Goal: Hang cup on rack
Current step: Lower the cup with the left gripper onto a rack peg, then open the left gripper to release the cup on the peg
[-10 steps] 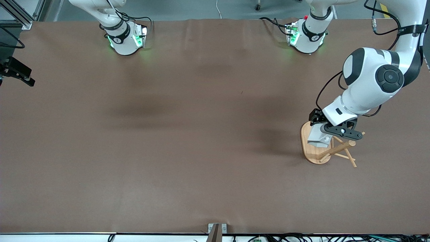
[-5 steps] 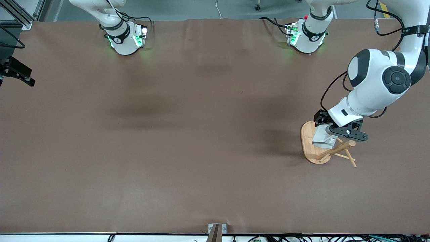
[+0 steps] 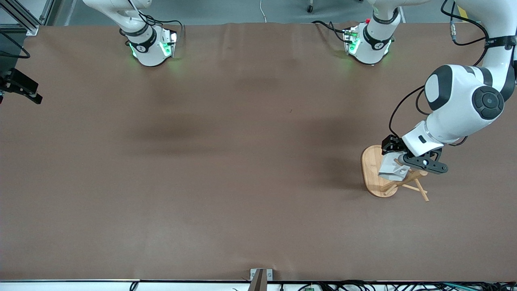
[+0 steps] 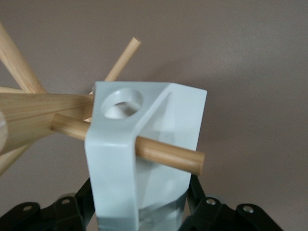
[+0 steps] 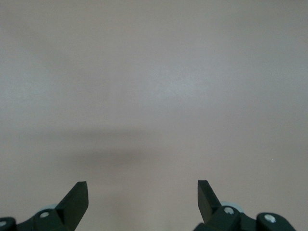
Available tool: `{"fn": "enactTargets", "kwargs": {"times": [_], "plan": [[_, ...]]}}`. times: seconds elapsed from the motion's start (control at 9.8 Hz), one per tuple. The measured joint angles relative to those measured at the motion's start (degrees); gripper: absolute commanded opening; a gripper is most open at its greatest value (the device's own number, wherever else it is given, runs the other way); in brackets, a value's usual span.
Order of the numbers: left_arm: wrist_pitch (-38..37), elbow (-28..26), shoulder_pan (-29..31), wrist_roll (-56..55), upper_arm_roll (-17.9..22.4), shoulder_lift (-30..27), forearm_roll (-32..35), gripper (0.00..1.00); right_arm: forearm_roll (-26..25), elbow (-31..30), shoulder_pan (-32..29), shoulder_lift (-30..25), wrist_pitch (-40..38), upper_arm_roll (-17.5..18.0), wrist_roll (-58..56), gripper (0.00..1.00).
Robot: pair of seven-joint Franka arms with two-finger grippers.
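The bamboo rack point(image 3: 372, 171) stands on its oval base toward the left arm's end of the table, its post point(image 3: 408, 178) leaning with thin pegs. My left gripper point(image 3: 398, 161) is shut on the white faceted cup point(image 3: 389, 169) over the rack's base. In the left wrist view the black fingers point(image 4: 198, 197) clamp the cup point(image 4: 168, 120) on both sides. A peg point(image 4: 168, 155) runs from the post point(image 4: 38, 115) under the blocky handle point(image 4: 113, 159) and out past the cup's body. The handle's round hole point(image 4: 122, 102) is empty. My right gripper point(image 5: 143, 195) waits open and empty over bare table.
Both arm bases point(image 3: 149, 46) point(image 3: 369, 42) stand along the table's edge farthest from the front camera. A black device point(image 3: 20, 87) sits at the right arm's end. A metal bracket point(image 3: 260, 277) is at the near edge. Brown mat point(image 3: 242, 161) covers the table.
My left gripper has carried the cup a little toward the rack's post and the left arm's end, sliding it along the peg. The right arm has not moved.
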Motion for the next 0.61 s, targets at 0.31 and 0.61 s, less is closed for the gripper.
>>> {"fn": "enactTargets", "kwargs": {"times": [0.31, 0.61], "plan": [[0.73, 0.66, 0.00, 0.15, 0.00, 0.07, 0.00, 1.00, 0.00, -0.01, 0.00, 0.00, -0.01, 0.00, 0.00, 1.00], [0.69, 2.77, 0.00, 0.14, 0.04, -0.06, 0.00, 1.00, 0.00, -0.02, 0.00, 0.00, -0.02, 0.00, 0.00, 1.00]]}}
